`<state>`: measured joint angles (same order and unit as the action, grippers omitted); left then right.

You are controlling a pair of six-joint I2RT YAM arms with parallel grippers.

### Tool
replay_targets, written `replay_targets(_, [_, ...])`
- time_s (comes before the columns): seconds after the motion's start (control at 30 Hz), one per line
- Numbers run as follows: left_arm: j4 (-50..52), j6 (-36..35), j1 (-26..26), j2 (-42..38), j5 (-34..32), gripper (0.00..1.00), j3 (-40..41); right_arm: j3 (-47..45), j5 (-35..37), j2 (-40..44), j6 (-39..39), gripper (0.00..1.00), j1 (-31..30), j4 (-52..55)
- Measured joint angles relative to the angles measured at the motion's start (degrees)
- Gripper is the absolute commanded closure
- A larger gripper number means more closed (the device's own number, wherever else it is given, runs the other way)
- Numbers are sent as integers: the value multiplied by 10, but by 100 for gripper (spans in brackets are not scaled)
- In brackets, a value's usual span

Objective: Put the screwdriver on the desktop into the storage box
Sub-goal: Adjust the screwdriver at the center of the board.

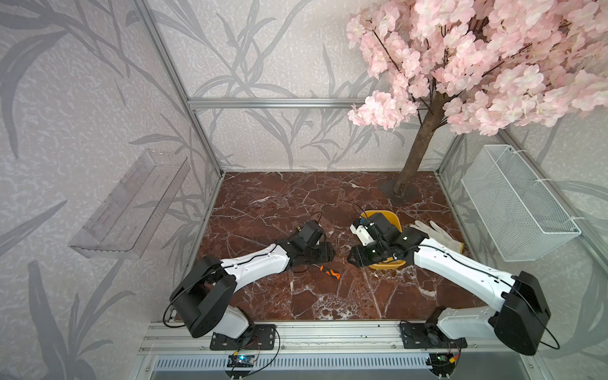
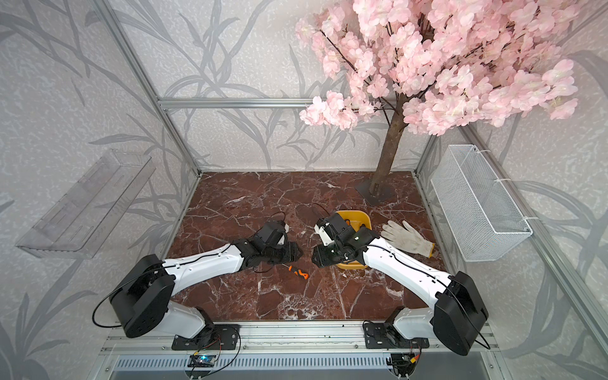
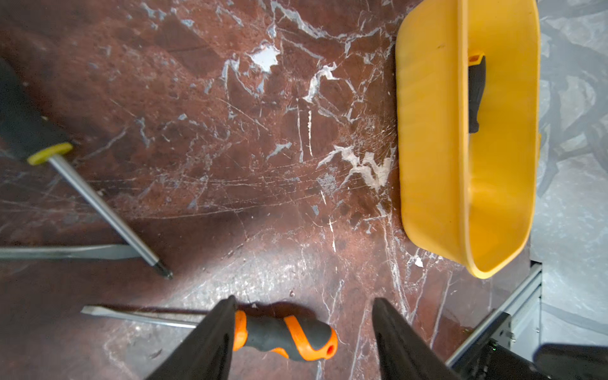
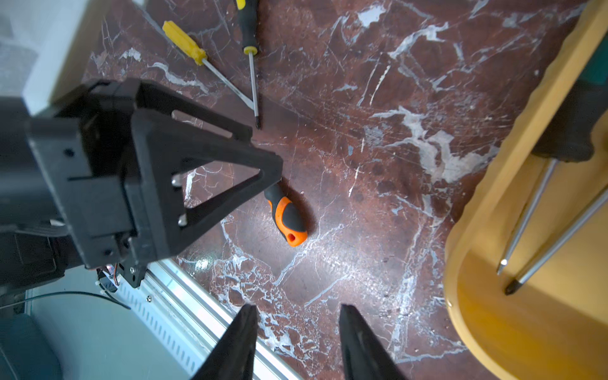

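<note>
Jaws of the left gripper (image 3: 303,300) stand apart above the desktop, approaching the orange-handled screwdriver (image 3: 283,335) lying on the desktop (image 3: 230,148) near the storage box (image 3: 427,148), so this looks like the approach step, calling next for lowering the jaws around the handle before closing, while the right gripper (image 4: 297,307) hangs with jaws apart, empty.

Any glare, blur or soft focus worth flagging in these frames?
Left wrist view: glare whitens the desktop beside the orange-handled screwdriver; the black-handled screwdriver blurs toward the picture's edge. Right wrist view: the storage box is out of focus. In both top views: sharp, evenly lit.
</note>
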<state>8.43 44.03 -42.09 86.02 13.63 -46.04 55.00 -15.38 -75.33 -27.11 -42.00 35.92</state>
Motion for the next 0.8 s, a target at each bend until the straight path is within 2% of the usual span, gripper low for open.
replay_targets(0.1, [14,-26,-9,17,2,34,-8,-25,0,15,2,55,0,1])
replay_targets(0.23, [48,-55,-36,20,2,46,-30,-44,17,43,5,55,2,6])
replay_targets(0.4, [79,-54,-78,10,9,56,-27,-48,33,68,6,55,16,7])
replay_targets(0.57, [89,-49,-117,10,21,72,-14,-50,45,73,6,55,31,5])
replay_targets(0.7, [86,-49,-130,31,27,72,-14,-50,55,73,6,55,36,5])
replay_targets(0.8, [84,-50,-130,59,23,63,-16,-50,59,75,5,55,37,4])
